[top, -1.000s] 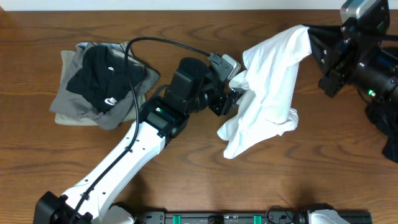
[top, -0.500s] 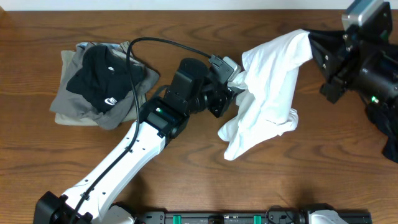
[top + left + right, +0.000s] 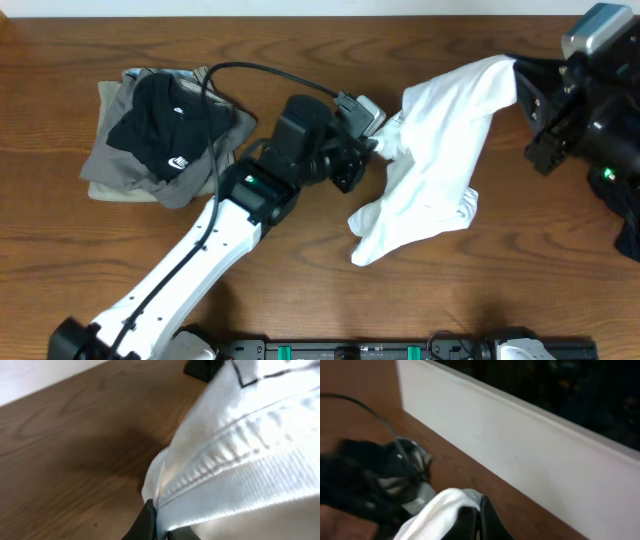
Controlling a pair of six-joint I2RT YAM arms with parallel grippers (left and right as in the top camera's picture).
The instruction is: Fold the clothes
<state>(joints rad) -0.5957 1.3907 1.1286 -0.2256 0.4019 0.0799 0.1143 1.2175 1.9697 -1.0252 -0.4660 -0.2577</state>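
Note:
The clothes in hand are a white T-shirt (image 3: 430,165), hanging stretched between both arms over the wooden table (image 3: 300,280). My left gripper (image 3: 376,148) is shut on the shirt's left edge; in the left wrist view its dark fingertips (image 3: 150,519) pinch a ribbed hem of the white T-shirt (image 3: 240,470). My right gripper (image 3: 518,82) is shut on the shirt's upper right corner. The right wrist view shows that white T-shirt corner (image 3: 440,510) clamped between my right gripper's (image 3: 479,521) black fingers. The shirt's lower part rests bunched on the table.
A pile of clothes lies at the far left: a black shirt with a white logo (image 3: 160,125) on top of grey fabric (image 3: 120,165) and khaki fabric (image 3: 105,95). Dark cloth (image 3: 625,215) sits at the right edge. A black cable (image 3: 235,70) arcs over the left arm.
My left gripper has closed on the shirt's edge. The right gripper has moved right, pulling the shirt tauter, and the bunched lower part slid slightly.

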